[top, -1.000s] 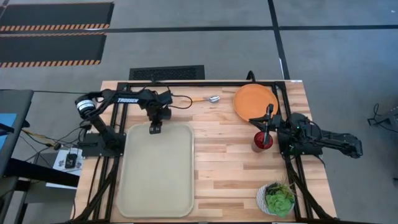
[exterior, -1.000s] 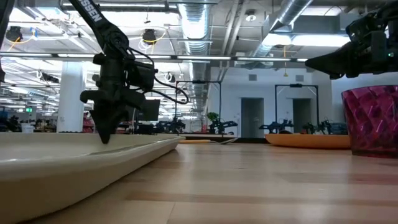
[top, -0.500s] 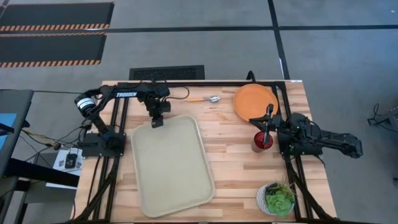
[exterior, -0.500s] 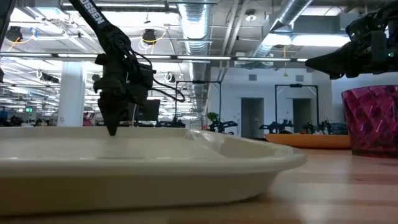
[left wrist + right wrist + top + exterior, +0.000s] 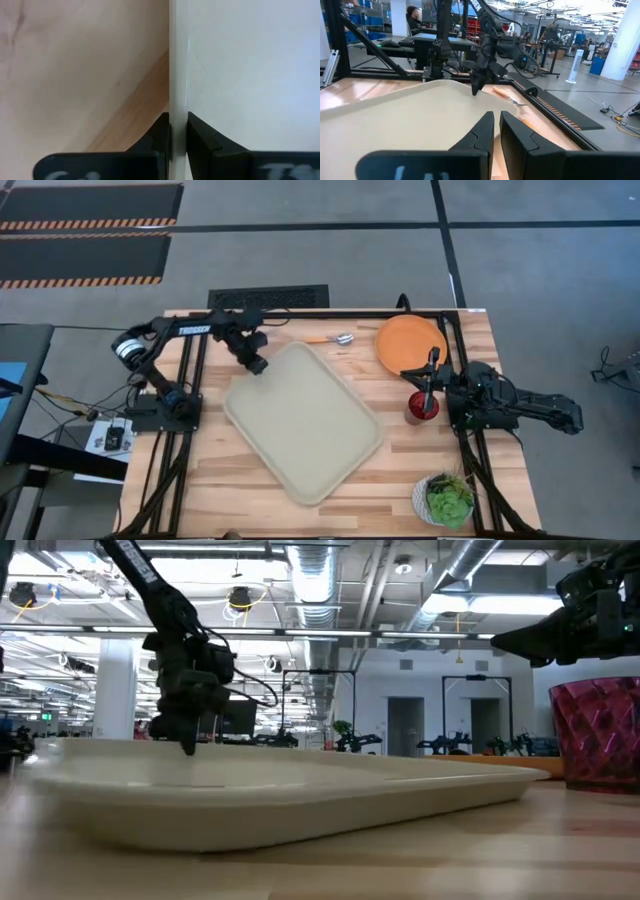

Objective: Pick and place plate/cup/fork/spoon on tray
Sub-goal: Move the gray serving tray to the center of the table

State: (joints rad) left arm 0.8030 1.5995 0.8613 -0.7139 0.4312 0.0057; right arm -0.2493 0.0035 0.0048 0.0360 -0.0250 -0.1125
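**A:** Looking straight down first: the tray point(image 5: 303, 423) has swung. A second ago it lay square along the table's left side; now it sits skewed in the middle of the table, its long axis running from the far left down toward the near right. The left gripper point(image 5: 256, 366) pinches the middle of the rim's short far-left side.

**B:** And the rest of the set?

**A:** None of it is on the tray. The plate point(image 5: 410, 342) sits at the far right, the cup point(image 5: 421, 406) just nearer than it, with the right gripper point(image 5: 431, 370) hanging beside the cup; nothing has moved on that side. One orange-handled utensil point(image 5: 330, 339) lies past the tray's far edge; I cannot tell fork from spoon. My guess is the turn brings the tray closer to the right arm's dishes.

**B:** Table level?

**A:** The tray's rim point(image 5: 300, 802) now spans nearly the whole width, where a second ago it filled only the left. The left gripper point(image 5: 187, 746) comes down onto its far edge. The cup point(image 5: 598, 734) stands at the right, untouched.

**B:** Left wrist?

**A:** The two fingers point(image 5: 199, 137) are closed on the tray's rim point(image 5: 178, 75), one on each side of the thin wall, bare table wood outside it.

**B:** Right wrist?

**A:** Its own fingers point(image 5: 479, 133) are nearly together and hold nothing. Beyond them lies the tray point(image 5: 395, 112), with the left gripper point(image 5: 476, 90) on the middle of its far short edge and the utensil point(image 5: 507, 96) beside that.
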